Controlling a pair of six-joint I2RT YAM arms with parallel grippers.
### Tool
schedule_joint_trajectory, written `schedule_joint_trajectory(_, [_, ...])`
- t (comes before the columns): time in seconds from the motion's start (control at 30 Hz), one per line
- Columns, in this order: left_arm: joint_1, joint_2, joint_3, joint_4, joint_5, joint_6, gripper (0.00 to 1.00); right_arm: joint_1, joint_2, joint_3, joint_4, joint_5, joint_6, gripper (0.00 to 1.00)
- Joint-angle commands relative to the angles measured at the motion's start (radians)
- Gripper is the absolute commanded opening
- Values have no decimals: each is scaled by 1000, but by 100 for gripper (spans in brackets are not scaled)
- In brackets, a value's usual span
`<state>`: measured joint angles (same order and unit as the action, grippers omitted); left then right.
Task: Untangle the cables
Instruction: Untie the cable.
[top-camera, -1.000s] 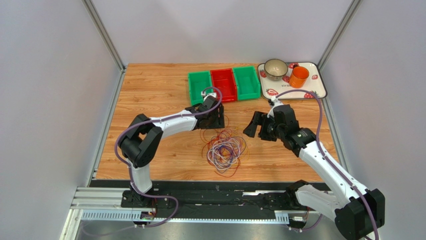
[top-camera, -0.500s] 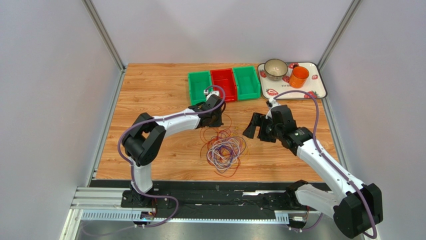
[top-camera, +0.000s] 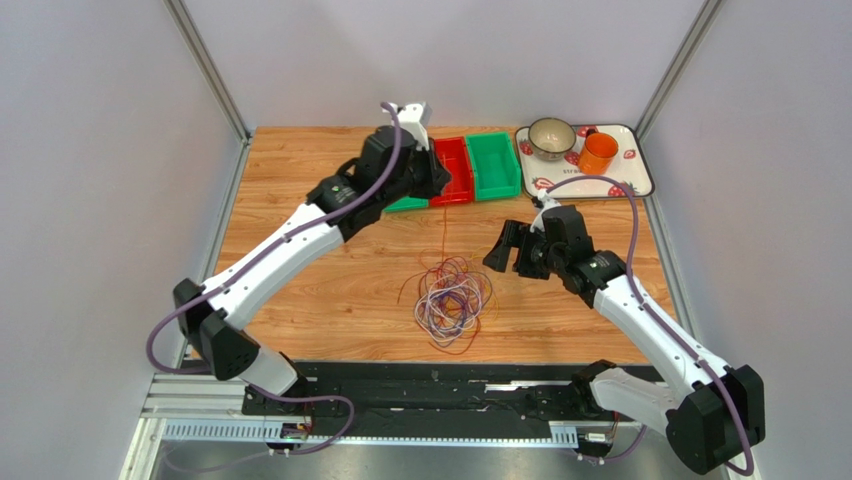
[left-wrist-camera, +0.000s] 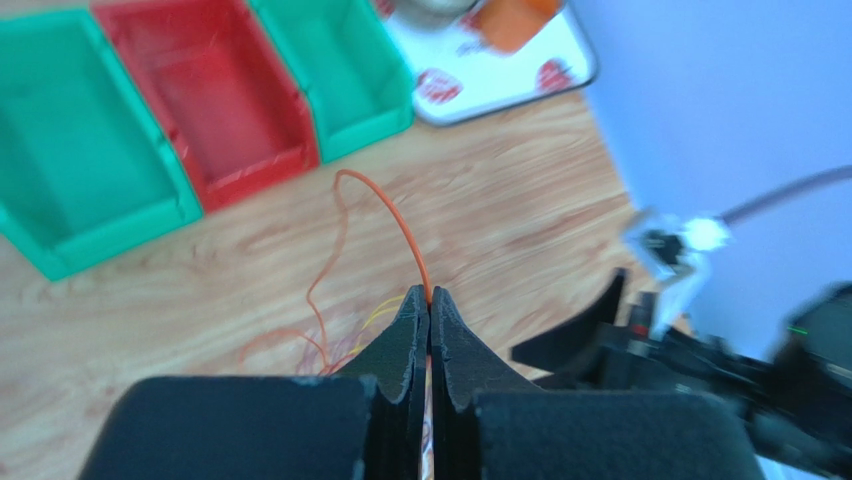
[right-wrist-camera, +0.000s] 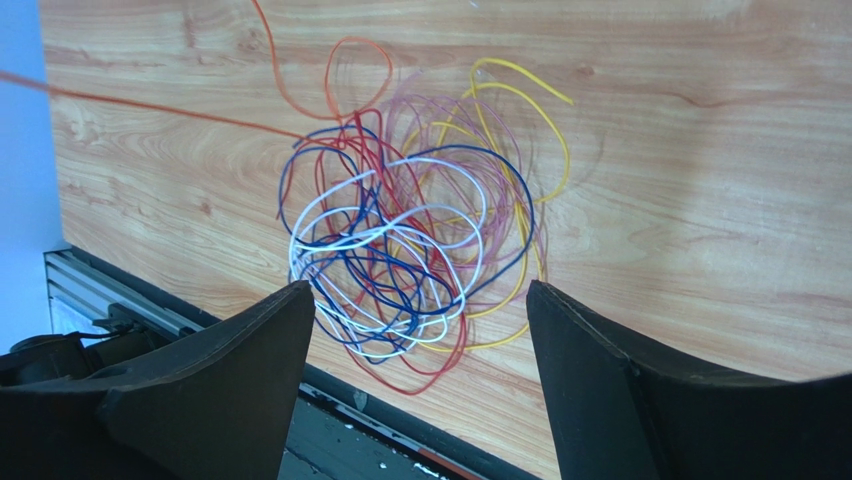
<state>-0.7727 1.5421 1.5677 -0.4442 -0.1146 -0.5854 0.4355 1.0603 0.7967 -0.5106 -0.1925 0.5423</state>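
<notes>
Left gripper (left-wrist-camera: 429, 297) was up high near the far edge of the table (top-camera: 300, 200), jaws pressed together on one orange cable (left-wrist-camera: 395, 215), and that strand ran nearly straight down to the cables (top-camera: 453, 300), heaped toward the near edge, about midway between the left and right edges. Right gripper (right-wrist-camera: 415, 300) hung just right of the heap, jaws spread wide, holding nothing. These wires looked light, thin and springy, loops of red, blue, white, yellow and purple threaded through one another, so a pull on one would likely drag the whole heap along rather than free it. Best hold, by my read, was a single loop at the rim, like the yellow loop (right-wrist-camera: 520, 80) poking out, pinched firmly since so thin a wire could slip. Room now: bare wood toward the left edge looked open for laying out a freed cable. The bins (top-camera: 450, 165) sat at the far edge right under the raised arm, the tray (top-camera: 640, 170) filled the far right corner, and the near edge was close to the heap.
</notes>
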Motion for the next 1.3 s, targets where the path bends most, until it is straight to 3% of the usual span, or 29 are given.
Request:
schedule_joint_trajectory(0.0, [-5,-95,89,9,107,130,0,2,-62,68,67,-25,-22,82])
schedule_joint_trajectory(0.33, [-5,-180,366,62,347,245,0,3,-252,61,182,-47,-38,84])
schedule_joint_trajectory(0.53, [-5,-140,502,18,380,260,0,3,-336,65,201,-38,-50,84])
schedule_joint_trajectory(0.6, [-5,-163,444,54,397,237,0,3,-361,64,201,-36,-56,84])
schedule_joint_trajectory(0.73, [-5,-237,138,179,429,184,0,2,-424,50,205,-35,-62,86])
schedule_joint_trajectory(0.93, [-5,-275,-173,288,596,208,0,3,-487,58,185,-91,-81,85])
schedule_joint_trajectory(1.1, [-5,-228,-297,338,722,222,0,3,-477,99,140,-131,-99,85])
schedule_joint_trajectory(1.27, [-5,-192,-322,381,825,234,0,2,-456,140,110,-137,-107,84])
